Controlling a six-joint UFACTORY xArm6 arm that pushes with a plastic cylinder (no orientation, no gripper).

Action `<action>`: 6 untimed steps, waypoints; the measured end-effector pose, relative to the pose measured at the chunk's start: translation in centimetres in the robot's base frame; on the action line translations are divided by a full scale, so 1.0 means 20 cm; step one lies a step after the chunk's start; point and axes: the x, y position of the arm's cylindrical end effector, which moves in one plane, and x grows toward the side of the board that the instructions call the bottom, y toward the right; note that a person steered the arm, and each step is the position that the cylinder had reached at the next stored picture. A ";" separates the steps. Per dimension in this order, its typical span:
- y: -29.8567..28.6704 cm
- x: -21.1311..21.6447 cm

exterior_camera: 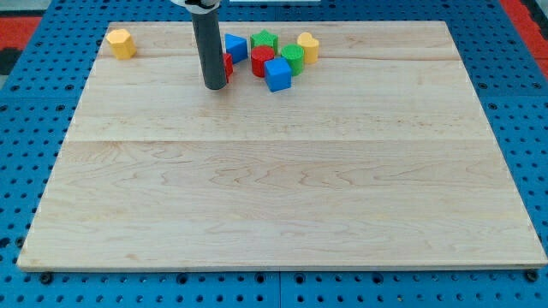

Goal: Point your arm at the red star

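The dark rod comes down from the view's top, and my tip (pixel 215 86) rests on the wooden board (pixel 282 197). A red block (pixel 227 65), mostly hidden behind the rod, shows just to the right of the rod; its shape cannot be made out. Right of it sits a tight cluster: a blue block (pixel 235 46), a green star (pixel 264 40), a red cylinder (pixel 262 61), a blue cube (pixel 277 74), a green block (pixel 293 57) and a yellow block (pixel 308 47).
A yellow hexagonal block (pixel 122 43) sits alone at the board's top left corner. The board lies on a blue perforated surface (pixel 26 128).
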 end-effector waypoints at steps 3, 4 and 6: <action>0.04 0.00; 0.06 0.00; 0.06 0.00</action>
